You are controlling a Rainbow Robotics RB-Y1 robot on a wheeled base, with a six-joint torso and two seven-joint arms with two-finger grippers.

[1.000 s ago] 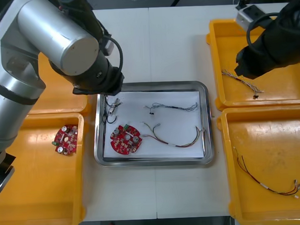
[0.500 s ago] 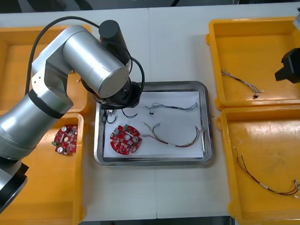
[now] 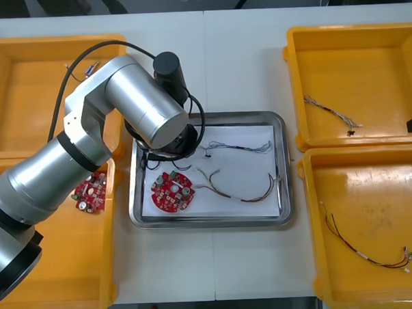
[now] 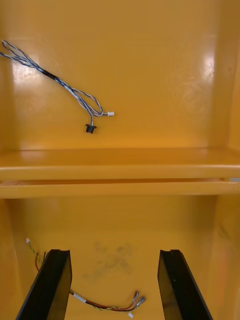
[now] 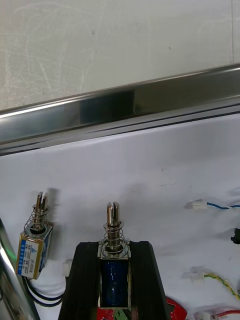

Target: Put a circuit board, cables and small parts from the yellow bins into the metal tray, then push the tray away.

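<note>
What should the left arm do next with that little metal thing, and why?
Probably lower slightly and open its fingers: the left gripper holds a small part over the white inside of the tray, beside another part lying there. The right gripper hangs open over a bin.

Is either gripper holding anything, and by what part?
The left gripper holds a small metal part by its blue body, spring end sticking out. The right gripper is open and empty.
</note>
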